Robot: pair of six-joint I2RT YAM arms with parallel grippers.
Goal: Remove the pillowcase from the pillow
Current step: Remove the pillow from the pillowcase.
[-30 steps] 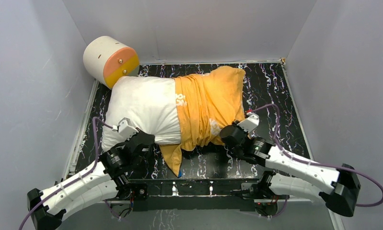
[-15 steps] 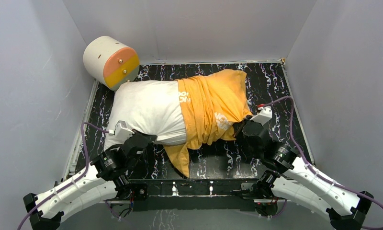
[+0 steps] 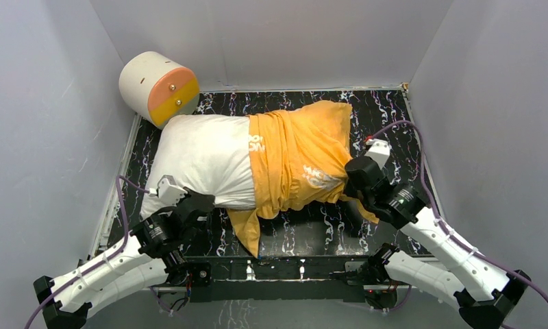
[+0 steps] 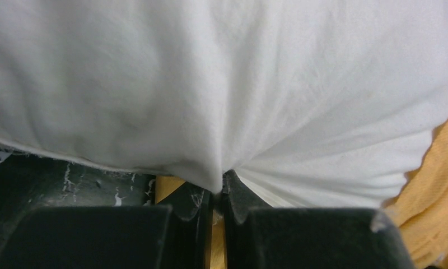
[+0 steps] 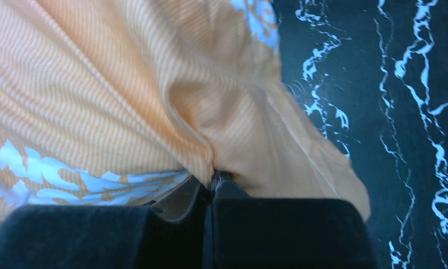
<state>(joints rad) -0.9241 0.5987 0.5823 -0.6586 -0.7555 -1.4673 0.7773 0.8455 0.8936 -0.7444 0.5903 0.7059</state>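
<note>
The white pillow (image 3: 203,157) lies across the black table, its left half bare. The orange-yellow pillowcase (image 3: 299,161) covers its right half, and a loose flap trails toward the near edge. My left gripper (image 3: 194,203) sits at the pillow's near left edge. In the left wrist view it (image 4: 220,189) is shut on a pinch of the white pillow (image 4: 238,84) fabric. My right gripper (image 3: 357,181) is at the pillowcase's near right side. The right wrist view shows it (image 5: 213,175) shut on a fold of the orange pillowcase (image 5: 126,101).
A cream cylinder with an orange and yellow end (image 3: 158,86) leans in the back left corner, touching the pillow. Grey walls close in the black marbled table (image 3: 388,120) on three sides. Bare table shows right of the pillowcase and along the near edge.
My right gripper has swung right and away from the near edge, dragging the pillowcase's near right corner with it. The left gripper drew slightly back and left, still holding the pillow.
</note>
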